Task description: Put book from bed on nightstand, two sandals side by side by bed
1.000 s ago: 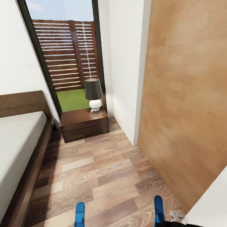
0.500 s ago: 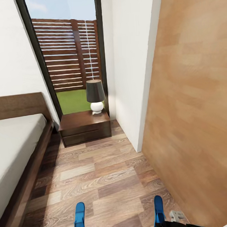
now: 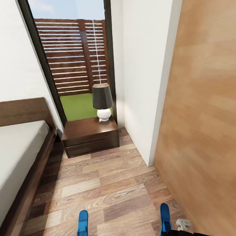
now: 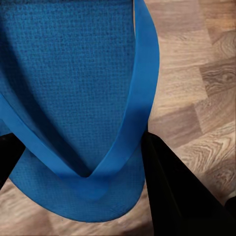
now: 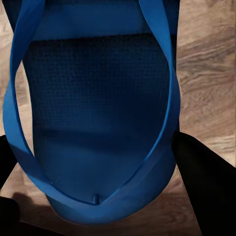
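Evidently each arm's jaws grip a sandal (image 4: pixel 73 98) (image 5: pixel 98 113) above the floor (image 3: pixel 111 187).

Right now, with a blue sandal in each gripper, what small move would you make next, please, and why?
I would probably roll forward a little, keeping close to the bed. The left sandal and the right sandal hang above open floor, each gripped at the sides, and the nightstand is some way ahead.

Dark-shaded lamp (image 3: pixel 102 101) before slatted fence (image 3: pixel 75 54), grass (image 3: pixel 79 106)
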Controlling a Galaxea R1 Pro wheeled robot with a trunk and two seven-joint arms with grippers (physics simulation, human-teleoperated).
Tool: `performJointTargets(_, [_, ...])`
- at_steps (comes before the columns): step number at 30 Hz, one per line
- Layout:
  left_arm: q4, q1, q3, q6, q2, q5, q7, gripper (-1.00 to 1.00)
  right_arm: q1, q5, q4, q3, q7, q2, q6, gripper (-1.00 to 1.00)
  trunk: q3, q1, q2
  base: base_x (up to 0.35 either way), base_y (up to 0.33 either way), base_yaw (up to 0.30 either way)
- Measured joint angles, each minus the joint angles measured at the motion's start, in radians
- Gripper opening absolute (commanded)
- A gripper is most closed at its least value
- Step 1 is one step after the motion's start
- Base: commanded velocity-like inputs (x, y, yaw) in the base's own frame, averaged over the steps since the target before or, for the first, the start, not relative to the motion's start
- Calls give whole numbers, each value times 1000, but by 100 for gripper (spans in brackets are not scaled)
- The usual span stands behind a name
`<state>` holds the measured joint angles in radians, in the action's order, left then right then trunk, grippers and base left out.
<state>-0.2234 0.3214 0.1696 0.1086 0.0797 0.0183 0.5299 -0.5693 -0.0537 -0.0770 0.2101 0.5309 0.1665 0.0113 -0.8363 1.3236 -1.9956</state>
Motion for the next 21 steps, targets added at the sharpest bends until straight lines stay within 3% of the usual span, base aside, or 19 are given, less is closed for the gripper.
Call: performJointTargets(21, [0, 0, 1, 0, 0, 0, 0, -100, 0, 0, -1, 0, 0, 0, 0, -100, 0, 0, 0, 321, 0, 0])
